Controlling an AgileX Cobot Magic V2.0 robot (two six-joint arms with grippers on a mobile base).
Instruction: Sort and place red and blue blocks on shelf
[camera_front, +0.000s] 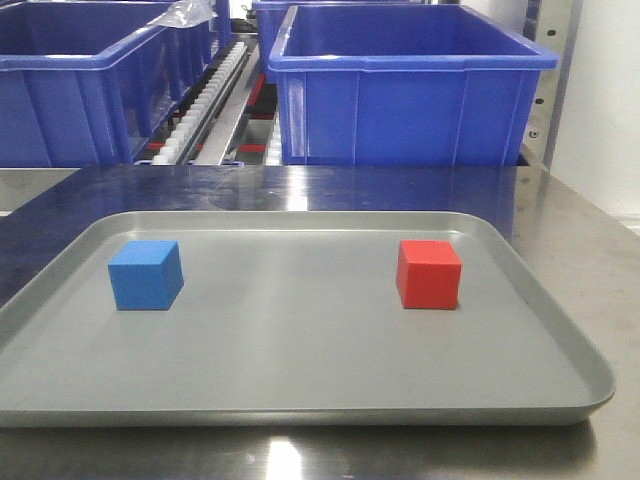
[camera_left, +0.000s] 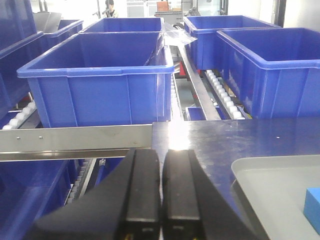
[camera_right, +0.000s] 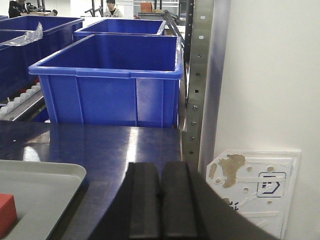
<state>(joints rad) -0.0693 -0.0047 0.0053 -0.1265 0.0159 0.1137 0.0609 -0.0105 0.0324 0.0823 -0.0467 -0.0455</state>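
Observation:
A blue block (camera_front: 147, 274) sits on the left of the grey tray (camera_front: 300, 400) and a red block (camera_front: 429, 273) on its right. The left wrist view catches the blue block (camera_left: 314, 206) at its right edge; the right wrist view catches the red block (camera_right: 6, 214) at its left edge. My left gripper (camera_left: 161, 156) is shut and empty, left of the tray over the tabletop edge. My right gripper (camera_right: 159, 170) is shut and empty, right of the tray. The shelf (camera_front: 205, 110) with white rollers lies behind the table. Neither gripper shows in the front view.
Large blue bins (camera_front: 410, 85) stand on the shelf behind the steel tabletop (camera_front: 560, 230). A steel front rail (camera_left: 75, 140) runs left of the table. A grey perforated upright (camera_right: 197, 75) and a white wall stand at the right.

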